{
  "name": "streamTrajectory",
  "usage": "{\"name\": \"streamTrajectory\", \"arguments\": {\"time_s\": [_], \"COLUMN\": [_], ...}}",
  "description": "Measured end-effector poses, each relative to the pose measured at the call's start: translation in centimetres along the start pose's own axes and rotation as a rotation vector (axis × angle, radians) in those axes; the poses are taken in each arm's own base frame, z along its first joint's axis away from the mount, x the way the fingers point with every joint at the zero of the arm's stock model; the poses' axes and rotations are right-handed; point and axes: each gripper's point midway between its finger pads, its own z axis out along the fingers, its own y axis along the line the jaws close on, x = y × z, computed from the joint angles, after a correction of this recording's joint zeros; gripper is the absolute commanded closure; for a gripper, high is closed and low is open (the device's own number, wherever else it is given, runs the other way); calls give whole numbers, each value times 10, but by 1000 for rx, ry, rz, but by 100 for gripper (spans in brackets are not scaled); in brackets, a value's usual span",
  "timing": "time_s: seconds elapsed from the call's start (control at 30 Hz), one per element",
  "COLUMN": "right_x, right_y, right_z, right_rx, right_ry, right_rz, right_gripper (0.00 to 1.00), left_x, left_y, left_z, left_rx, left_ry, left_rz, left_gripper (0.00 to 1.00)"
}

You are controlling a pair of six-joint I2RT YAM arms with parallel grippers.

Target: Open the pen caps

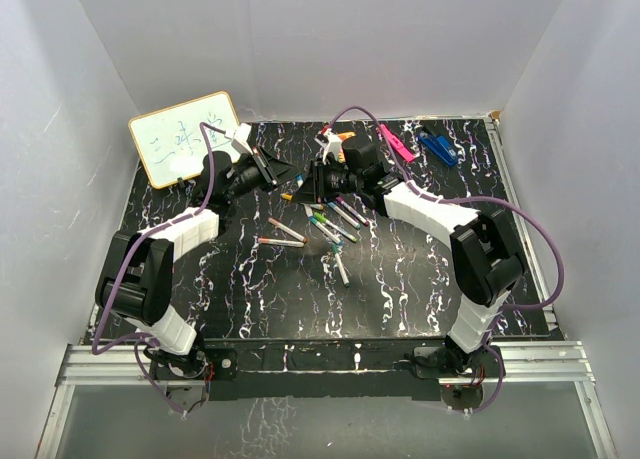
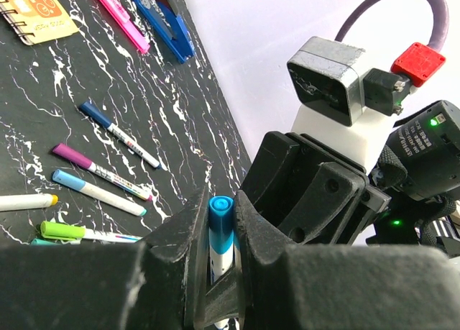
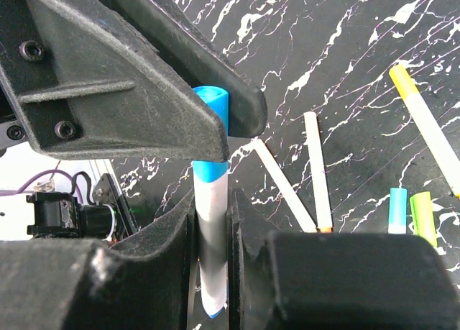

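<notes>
Both grippers hold one pale-barrelled pen above the table. My left gripper (image 2: 220,200) is shut on its blue cap (image 2: 220,216). In the right wrist view my right gripper (image 3: 212,211) is shut on the pale barrel (image 3: 213,233), with the blue cap (image 3: 210,170) sitting on the barrel between the left gripper's fingers (image 3: 129,78). In the top view the left gripper (image 1: 274,169) and right gripper (image 1: 311,183) meet tip to tip; the held pen's blue end shows there. Several capped pens (image 1: 330,221) lie loose on the table, among them dark-blue (image 2: 93,113), purple (image 2: 70,154), green (image 2: 61,231) and yellow (image 3: 404,82).
A small whiteboard (image 1: 185,137) leans at the back left. A pink bar (image 1: 396,142) and a dark-blue clip-like object (image 1: 437,146) lie at the back right. An orange notepad (image 2: 36,10) shows in the left wrist view. White walls enclose the black marbled table (image 1: 400,289).
</notes>
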Motion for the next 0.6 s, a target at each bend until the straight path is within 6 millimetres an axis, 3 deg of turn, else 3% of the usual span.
{"name": "streamTrajectory", "arguments": {"time_s": [0.6], "right_x": [4], "right_y": [-5], "right_z": [1], "right_rx": [12], "right_ry": [15], "right_rz": [11], "right_gripper": [100], "left_x": [-2], "left_y": [11], "left_z": [2], "left_rx": [-63], "left_ry": [-32], "left_rz": [-25], "left_gripper": [100]}}
